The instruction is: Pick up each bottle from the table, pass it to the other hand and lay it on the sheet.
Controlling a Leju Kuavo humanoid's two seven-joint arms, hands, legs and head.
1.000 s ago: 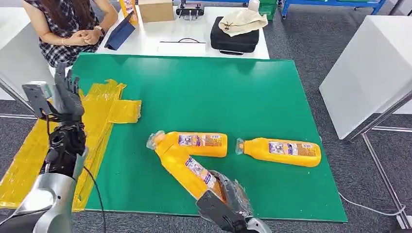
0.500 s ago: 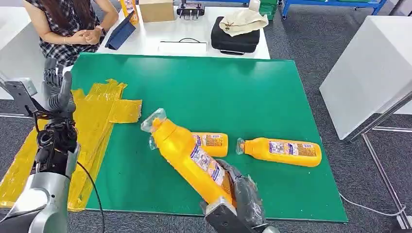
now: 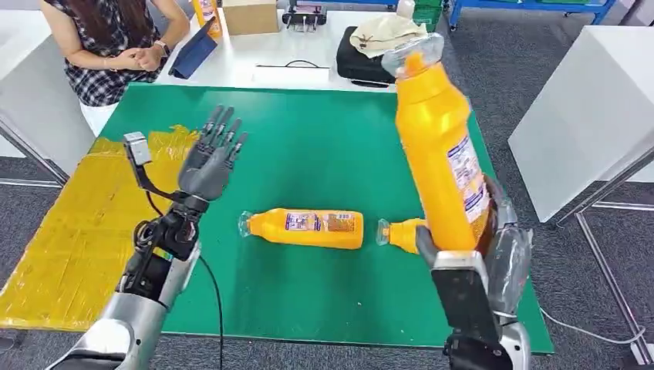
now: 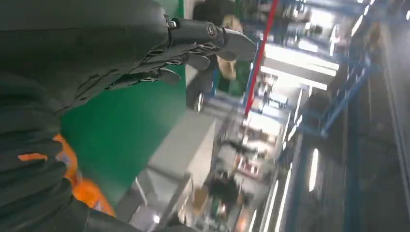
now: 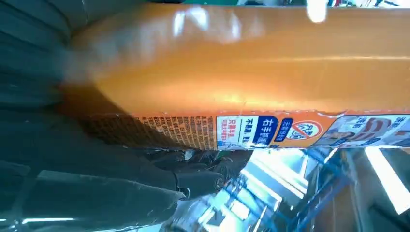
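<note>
Green mat on table; yellow sheet at left edge; grey carpet

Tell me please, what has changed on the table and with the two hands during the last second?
The right hand has lifted the bottle it holds off the green mat and stood it nearly upright, cap up. The left hand, fingers apart and holding nothing, has moved from above the yellow sheet toward the middle. The other two bottles stayed lying on the mat.

A person sits at the white table bearing a black case and cardboard box.
</note>
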